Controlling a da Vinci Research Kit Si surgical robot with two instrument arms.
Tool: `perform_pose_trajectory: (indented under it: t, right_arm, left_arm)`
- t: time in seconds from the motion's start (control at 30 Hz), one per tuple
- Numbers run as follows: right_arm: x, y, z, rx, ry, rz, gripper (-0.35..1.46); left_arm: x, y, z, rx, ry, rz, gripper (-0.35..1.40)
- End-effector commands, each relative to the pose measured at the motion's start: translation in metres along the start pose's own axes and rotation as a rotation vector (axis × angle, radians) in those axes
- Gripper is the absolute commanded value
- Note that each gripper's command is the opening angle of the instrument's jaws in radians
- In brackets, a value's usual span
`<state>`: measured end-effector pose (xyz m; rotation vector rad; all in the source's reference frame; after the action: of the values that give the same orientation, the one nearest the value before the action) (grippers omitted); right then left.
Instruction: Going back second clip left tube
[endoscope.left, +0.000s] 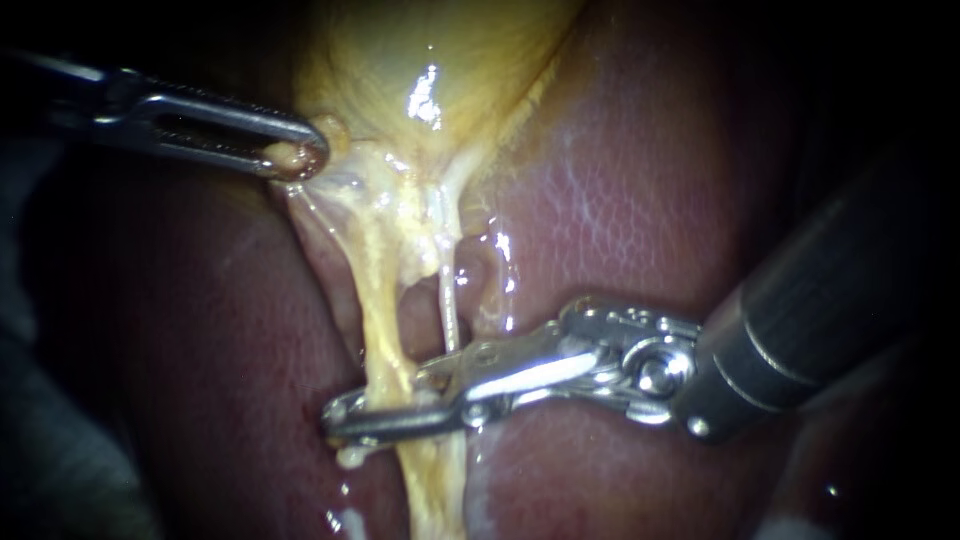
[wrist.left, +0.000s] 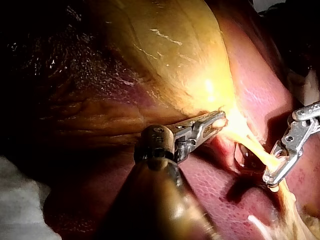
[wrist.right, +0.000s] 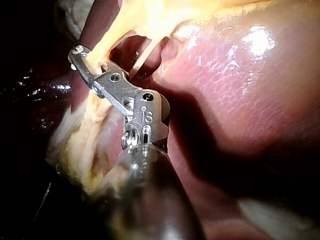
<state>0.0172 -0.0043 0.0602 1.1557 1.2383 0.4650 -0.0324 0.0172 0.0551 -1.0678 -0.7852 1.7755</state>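
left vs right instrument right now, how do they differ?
Left instrument: jaws shut on a fold of tissue at the gallbladder's neck. Right instrument: jaws closed on the left tube. Left instrument has slim slotted jaws; right instrument has a bulkier hinged head. Left instrument sits up by the gallbladder, right instrument lower, over the liver. Both are shiny metal on dark shafts.

This is a surgical lab bench. A liver (endoscope.left: 640, 180) and gallbladder (endoscope.left: 440, 60) lie exposed under bright light with darkness around them, worked by two slender metal tools, the left instrument (wrist.left: 218, 120) and right instrument (endoscope.left: 378, 398). A white cloth (wrist.left: 17, 200) is bunched beside the left instrument's shaft, behind its tip.
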Motion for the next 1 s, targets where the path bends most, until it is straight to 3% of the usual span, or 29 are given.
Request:
perform_pose_trajectory:
  t: [0.03,0.2,0.33,0.57,0.67,0.83,1.0]
  right_arm:
    - [0.0000,0.0000,0.0000,0.000,0.000,0.000,-0.35]
    - [0.0001,0.0001,0.0003,-0.019,0.011,-0.042,0.18]
    - [0.0002,0.0002,0.0006,-0.052,0.032,-0.041,0.38]
    - [0.0003,0.0006,0.0005,-0.118,0.075,-0.051,0.45]
    - [0.0004,0.0011,0.0002,-0.149,0.073,-0.072,0.46]
    - [0.0005,0.0023,-0.0006,-0.261,0.004,-0.092,0.49]
    - [0.0005,0.0035,-0.0018,-0.330,-0.046,-0.117,0.50]
  left_arm:
    - [0.0000,0.0000,0.0000,0.000,0.000,-0.001,-0.35]
    - [0.0000,0.0001,-0.0001,-0.003,-0.002,0.000,-0.35]
    - [0.0000,0.0000,-0.0002,-0.004,-0.002,0.000,-0.35]
    - [-0.0001,0.0000,-0.0003,-0.005,-0.003,0.000,-0.35]
    - [-0.0001,0.0000,-0.0003,-0.005,-0.003,0.000,-0.35]
    - [-0.0001,0.0001,-0.0003,-0.005,-0.003,0.001,-0.35]
    - [-0.0001,0.0001,-0.0003,-0.005,-0.003,0.001,-0.35]
